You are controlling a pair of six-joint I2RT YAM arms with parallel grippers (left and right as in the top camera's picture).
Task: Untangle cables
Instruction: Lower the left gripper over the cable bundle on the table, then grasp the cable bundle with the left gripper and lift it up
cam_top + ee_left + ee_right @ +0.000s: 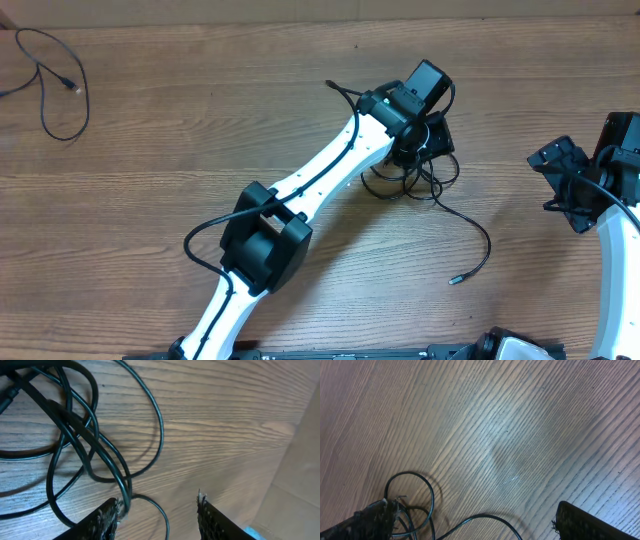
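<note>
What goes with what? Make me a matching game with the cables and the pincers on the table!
Things:
1. tangled bundle
2. lone cable
3. loose plug end
4. right pincer

Places:
A. far-left corner of the table in the overhead view
B. over at the right side, open
C. under the open left pincer
D. end of a strand trailing out of the bundle

Pairs: 1-C, 2-A, 3-D, 4-B

2 arms: left gripper [159, 506] raised, jaws apart; right gripper [472, 512] aside, jaws apart.
</note>
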